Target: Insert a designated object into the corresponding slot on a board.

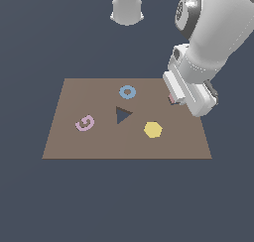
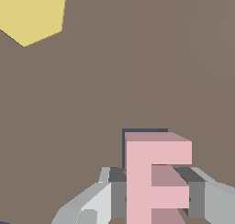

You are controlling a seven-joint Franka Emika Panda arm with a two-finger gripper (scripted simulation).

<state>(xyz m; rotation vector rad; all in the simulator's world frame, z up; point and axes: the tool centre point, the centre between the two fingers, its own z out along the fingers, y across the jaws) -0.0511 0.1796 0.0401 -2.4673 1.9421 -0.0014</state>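
The light-pink E-shaped block [image 2: 156, 172] fills the near part of the wrist view, with my gripper [image 2: 156, 193] shut on it, one grey finger [image 2: 114, 191] on each side. In the exterior view only a small pink bit of the block [image 1: 171, 98] shows under the hand, low over the board [image 1: 99, 147] near its far corner on the exterior view's right. My gripper [image 1: 172, 100] there is mostly covered by the white hand. A thin dark strip [image 2: 140, 131] lines the E's far and left edges; the slot is otherwise hidden beneath the block.
On the brown board [image 2: 137, 58] lie a blue ring [image 1: 127, 92], a dark blue-grey triangle [image 1: 122, 114], a yellow hexagon [image 1: 153, 129] [image 2: 32, 14] and a lilac G [image 1: 85, 123]. The arm's grey base [image 1: 127, 8] stands beyond the board.
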